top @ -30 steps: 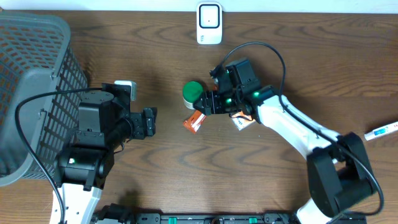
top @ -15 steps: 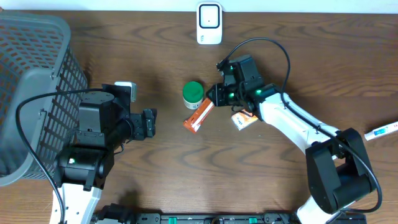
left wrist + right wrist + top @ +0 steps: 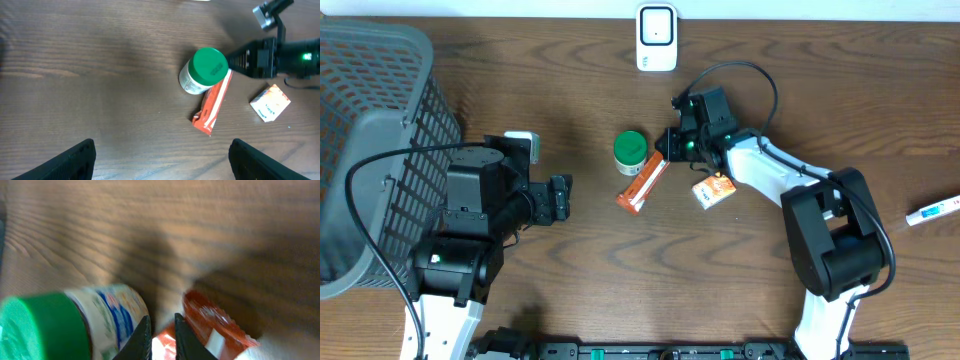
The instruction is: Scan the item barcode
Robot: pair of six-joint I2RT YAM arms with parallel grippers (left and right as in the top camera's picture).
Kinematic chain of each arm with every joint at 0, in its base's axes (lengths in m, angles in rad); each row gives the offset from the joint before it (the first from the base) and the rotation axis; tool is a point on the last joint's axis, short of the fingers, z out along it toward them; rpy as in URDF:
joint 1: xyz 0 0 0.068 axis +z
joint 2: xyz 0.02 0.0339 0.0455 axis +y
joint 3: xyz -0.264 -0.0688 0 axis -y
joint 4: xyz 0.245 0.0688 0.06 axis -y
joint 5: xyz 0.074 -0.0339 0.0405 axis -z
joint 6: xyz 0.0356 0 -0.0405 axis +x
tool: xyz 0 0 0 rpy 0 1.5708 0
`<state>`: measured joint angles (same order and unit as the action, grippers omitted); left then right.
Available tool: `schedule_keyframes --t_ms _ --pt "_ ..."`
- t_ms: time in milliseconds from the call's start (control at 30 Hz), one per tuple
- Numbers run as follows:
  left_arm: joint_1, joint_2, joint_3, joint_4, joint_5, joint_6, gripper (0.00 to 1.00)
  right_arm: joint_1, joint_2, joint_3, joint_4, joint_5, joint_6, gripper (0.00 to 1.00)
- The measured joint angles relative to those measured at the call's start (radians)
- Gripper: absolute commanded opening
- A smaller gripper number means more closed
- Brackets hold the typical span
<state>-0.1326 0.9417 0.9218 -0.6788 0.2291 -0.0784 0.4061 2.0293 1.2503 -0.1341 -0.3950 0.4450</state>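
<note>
Right wrist: right gripper [image 3: 159,332] narrow, apparently pinching flat orange wrapped bar [image 3: 215,322]; left gripper [image 3: 162,147] wide, empty. Lift, scan pending.

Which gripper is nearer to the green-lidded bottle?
Right. The right gripper is just beside the green-lidded bottle, at the upper end of the orange packet. The left gripper sits farther off, on the bottle's opposite side.
</note>
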Motion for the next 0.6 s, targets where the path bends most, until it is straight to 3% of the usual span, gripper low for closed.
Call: schedule_keyframes --t_ms 600 --pt "0.0 0.0 0.0 -0.021 0.0 0.0 0.86 0.013 0.028 0.066 -0.156 0.01 -0.058 0.09"
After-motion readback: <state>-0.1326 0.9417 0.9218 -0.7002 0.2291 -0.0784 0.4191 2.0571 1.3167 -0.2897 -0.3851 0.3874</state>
